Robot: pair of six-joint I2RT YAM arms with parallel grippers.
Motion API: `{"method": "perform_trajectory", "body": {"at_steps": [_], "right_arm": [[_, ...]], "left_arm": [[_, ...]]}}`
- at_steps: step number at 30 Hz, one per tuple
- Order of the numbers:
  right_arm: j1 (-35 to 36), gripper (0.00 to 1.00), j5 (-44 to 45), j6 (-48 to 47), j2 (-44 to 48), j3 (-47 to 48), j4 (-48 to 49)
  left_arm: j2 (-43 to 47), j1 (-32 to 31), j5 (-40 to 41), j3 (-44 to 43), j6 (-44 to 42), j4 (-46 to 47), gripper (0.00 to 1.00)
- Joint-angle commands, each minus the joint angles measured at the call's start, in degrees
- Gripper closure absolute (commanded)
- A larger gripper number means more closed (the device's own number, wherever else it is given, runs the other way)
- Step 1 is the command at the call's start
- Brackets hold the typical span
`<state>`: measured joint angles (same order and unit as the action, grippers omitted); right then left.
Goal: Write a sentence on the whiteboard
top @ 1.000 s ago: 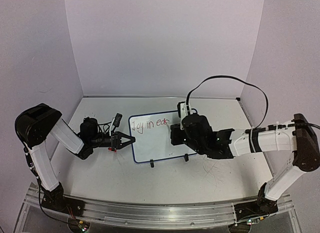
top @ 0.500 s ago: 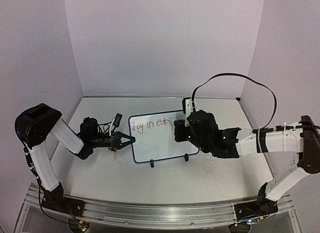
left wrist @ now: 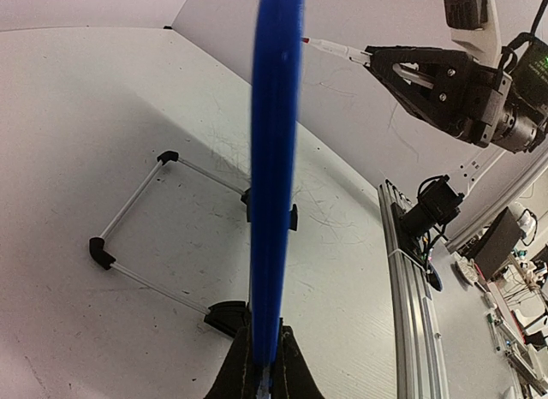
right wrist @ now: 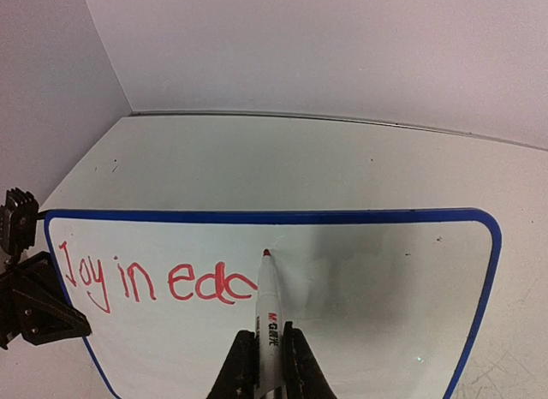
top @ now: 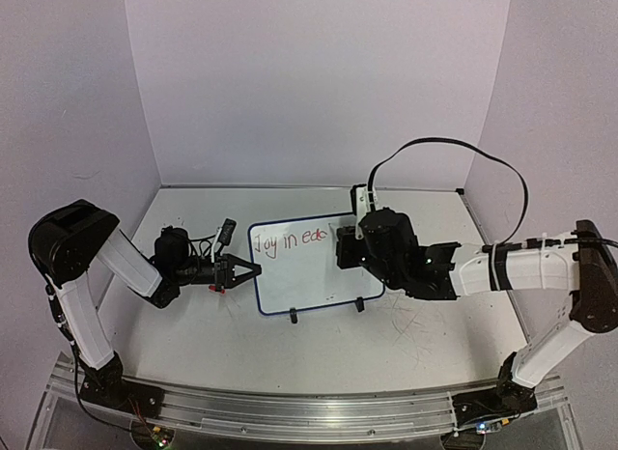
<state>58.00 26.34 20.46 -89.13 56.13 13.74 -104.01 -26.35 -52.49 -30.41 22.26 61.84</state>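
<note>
Tip of the marker sits just right of the last red letter, so I'd say the next stroke heads down, making a tall upright. The sentence runs left to right across the top of the whiteboard, reading "Joy in eac", with bare board beyond. Right gripper is clamped on the marker. Left gripper is pinched on the board's left rim, middle of the table. Can't tell if the tip touches.
</note>
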Motion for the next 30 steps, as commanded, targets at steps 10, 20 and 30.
{"method": "perform_trajectory", "body": {"at_steps": [10, 20, 30], "right_arm": [[-0.1, 1.0, 1.7, 0.3, -0.7, 1.8, 0.9], [0.2, 1.0, 0.4, 3.0, 0.1, -0.6, -1.0], [0.6, 1.0, -0.1, 4.8, 0.6, -2.2, -2.0]], "left_arm": [[1.3, 0.5, 0.7, -0.4, -0.6, -2.3, 1.0], [1.5, 0.5, 0.8, -0.3, -0.7, -2.4, 1.0], [1.6, 0.5, 0.8, -0.2, -0.6, -2.5, 1.0]]}}
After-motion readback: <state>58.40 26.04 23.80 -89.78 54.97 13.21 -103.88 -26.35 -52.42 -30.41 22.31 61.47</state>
